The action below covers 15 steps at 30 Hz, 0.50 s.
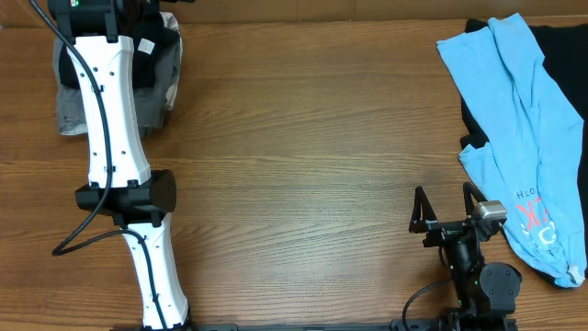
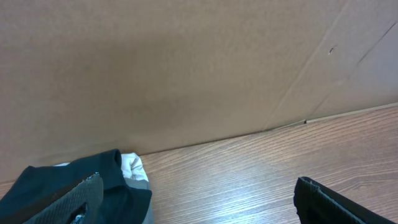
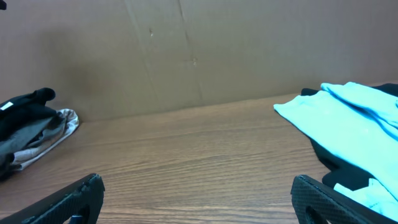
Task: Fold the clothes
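Right gripper (image 1: 446,210) gapes empty, left gripper (image 2: 196,186) looks spread too, and the blue shirt (image 1: 519,110) lies rumpled at the table's (image 1: 303,138) right edge: soft, light, floppy, best pinched at a hem corner.

I'm seeing my left arm (image 1: 110,101) covering much of the clothes pile (image 1: 66,115). The black garment (image 1: 562,55) is running off the right edge, with the blue shirt (image 1: 524,101) hiding most of it. The shirt's print (image 1: 533,216) is showing too small to read.

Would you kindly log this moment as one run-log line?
left arm: over clothes pile, jaws open | right jaws: open, empty | blue shirt: unfolded
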{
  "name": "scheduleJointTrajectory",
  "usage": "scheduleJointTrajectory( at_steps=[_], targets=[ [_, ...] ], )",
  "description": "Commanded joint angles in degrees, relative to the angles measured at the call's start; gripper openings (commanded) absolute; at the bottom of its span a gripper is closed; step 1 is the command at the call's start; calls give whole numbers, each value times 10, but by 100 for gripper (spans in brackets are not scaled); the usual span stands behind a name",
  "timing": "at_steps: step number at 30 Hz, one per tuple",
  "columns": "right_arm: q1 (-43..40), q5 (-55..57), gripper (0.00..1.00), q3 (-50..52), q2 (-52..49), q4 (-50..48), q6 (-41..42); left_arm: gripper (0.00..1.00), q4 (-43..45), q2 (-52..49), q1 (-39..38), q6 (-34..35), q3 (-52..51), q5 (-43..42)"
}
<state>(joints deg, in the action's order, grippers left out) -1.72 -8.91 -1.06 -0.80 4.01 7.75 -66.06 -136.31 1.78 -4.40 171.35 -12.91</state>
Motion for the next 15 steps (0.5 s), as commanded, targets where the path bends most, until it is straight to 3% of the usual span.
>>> scheduleJointTrajectory(
  at_steps=[1, 8, 15],
  targets=[
    [5, 5, 100, 6, 6, -3, 2, 100, -1, -3, -4, 8, 1, -6],
    [5, 5, 100, 6, 6, -3, 2, 100, -63, 53, -20, 8, -24, -5],
    [5, 5, 100, 6, 6, -3, 2, 100, -68, 245, -44, 8, -267, -4]
  ],
)
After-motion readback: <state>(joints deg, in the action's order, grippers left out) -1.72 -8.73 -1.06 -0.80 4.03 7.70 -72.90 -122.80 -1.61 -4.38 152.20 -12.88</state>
